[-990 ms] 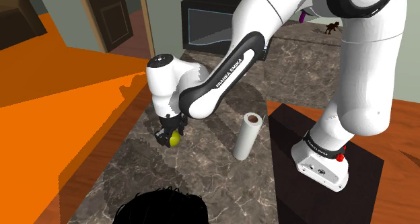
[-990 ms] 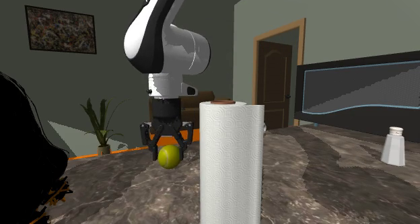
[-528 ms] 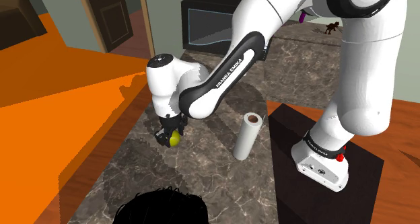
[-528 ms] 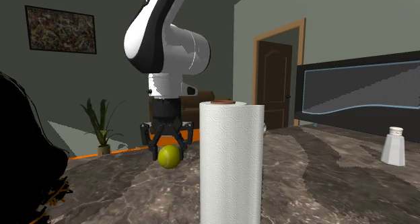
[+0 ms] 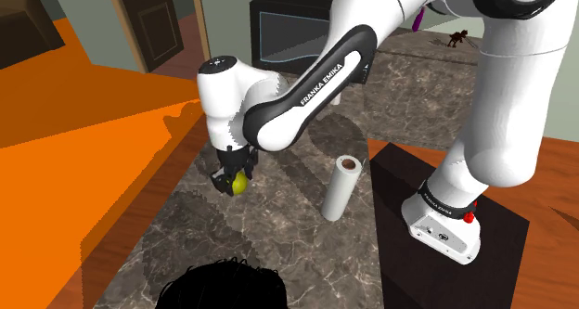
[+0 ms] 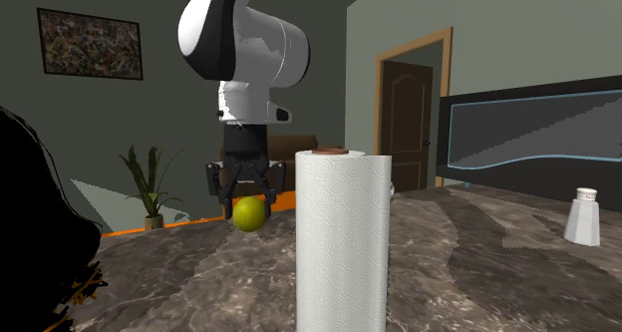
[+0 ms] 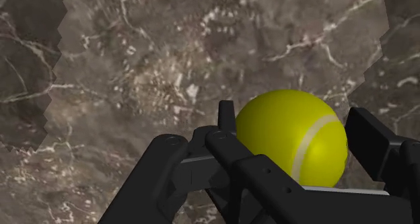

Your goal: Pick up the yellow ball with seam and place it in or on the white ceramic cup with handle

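1. Lifted a little since half a second ago: the black two-finger gripper and the yellow-green ball with a pale curved seam now sit higher at the second exterior view's left of centre. In the shoulder view the wrist has drifted slightly toward the left.
2. My hand is closed on the ball, which holds the fingers wide apart. In the wrist view the fingers clasp it from both sides, and the gripper holds it clear of the dark veined marble counter below.
3. In the shoulder view the ball hangs left of centre under the gripper. It is well apart from the upright white paper towel roll, which stands right of centre. In the second exterior view that roll fills the middle foreground, with the ball behind it and to its left.
4. The ball lies straight between the fingertips. Being round, it has no long axis to mind; its seam shows as a pale band across the visible face. The coming carry turns on which way the white cup lies from the hand, and I cannot tell that from these pictures. The small white capped shaker at the second exterior view's right edge looks like no cup to me.
5. I can read "FRANKA EMIKA" in white along the dark forearm. The lettering at the second exterior view's top edge is cut off and I can't read it.
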